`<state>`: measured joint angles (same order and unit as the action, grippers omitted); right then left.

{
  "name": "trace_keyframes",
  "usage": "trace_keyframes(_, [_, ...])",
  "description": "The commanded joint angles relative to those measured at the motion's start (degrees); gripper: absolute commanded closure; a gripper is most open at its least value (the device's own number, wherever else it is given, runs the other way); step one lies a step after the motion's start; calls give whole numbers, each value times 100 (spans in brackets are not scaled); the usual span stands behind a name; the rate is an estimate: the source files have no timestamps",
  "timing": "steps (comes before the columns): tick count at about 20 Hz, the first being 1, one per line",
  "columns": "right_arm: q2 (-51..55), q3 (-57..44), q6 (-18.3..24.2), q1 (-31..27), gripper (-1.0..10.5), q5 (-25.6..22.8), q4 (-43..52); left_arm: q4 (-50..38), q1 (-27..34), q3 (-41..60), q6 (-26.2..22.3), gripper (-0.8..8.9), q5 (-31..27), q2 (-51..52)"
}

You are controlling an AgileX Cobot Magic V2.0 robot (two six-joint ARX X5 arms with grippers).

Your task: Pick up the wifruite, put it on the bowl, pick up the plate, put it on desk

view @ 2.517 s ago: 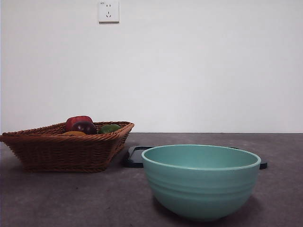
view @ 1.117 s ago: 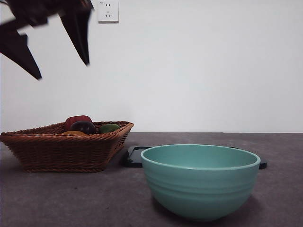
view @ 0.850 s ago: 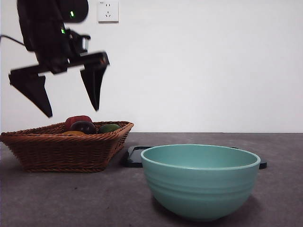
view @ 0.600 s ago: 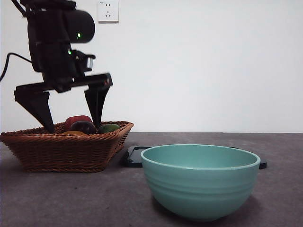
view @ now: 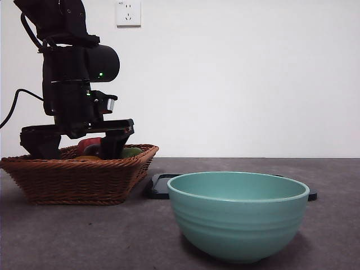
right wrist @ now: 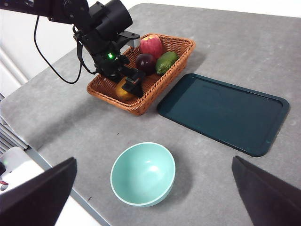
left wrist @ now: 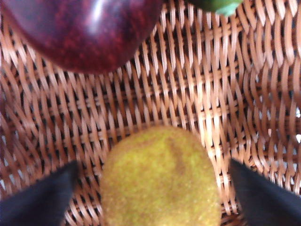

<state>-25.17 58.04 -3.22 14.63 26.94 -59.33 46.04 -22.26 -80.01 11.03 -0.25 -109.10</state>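
The wifruite [left wrist: 160,181], roundish and orange-brown, lies on the wicker floor of the basket [view: 73,180]. My left gripper [left wrist: 153,165] is lowered into the basket, open, one jaw on each side of the wifruite [right wrist: 120,90] without closing on it. The front view shows that left gripper [view: 77,151] dipping behind the basket rim. A mint-green bowl [view: 239,214] stands empty near the front of the desk [view: 84,236]. The plate [right wrist: 223,113], a dark teal flat tray, lies empty beside the basket. My right gripper [right wrist: 154,160] hangs open high above the bowl [right wrist: 142,174].
Also in the basket [right wrist: 141,106] are a red apple [right wrist: 150,45], a dark plum [left wrist: 80,28] and a green fruit [right wrist: 165,61]. The left arm's cable trails off the table's far left side. A wall socket [view: 129,13] sits on the white wall behind.
The left arm has come in from the upper left and descended into the basket, its open jaws now below the rim around the wifruite. The bowl and plate have not moved.
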Motion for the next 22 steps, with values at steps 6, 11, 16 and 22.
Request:
trace_keyframes(6, [-20,107,-44,28,380,7,59,688,-20,-664,-50,570,-24,-79])
trace_keyframes(11, [-20,107,-42,28,380,7,61,1624,-66,-1419,-96,569,9,315])
trace_keyframes(16, [-20,107,-42,28,380,7,61,2203,-428,-1473,-96,569,28,1165])
trace_keyframes(22, [-20,107,-42,28,380,7,59,2763,-1552,-1471,155,569,28,1617])
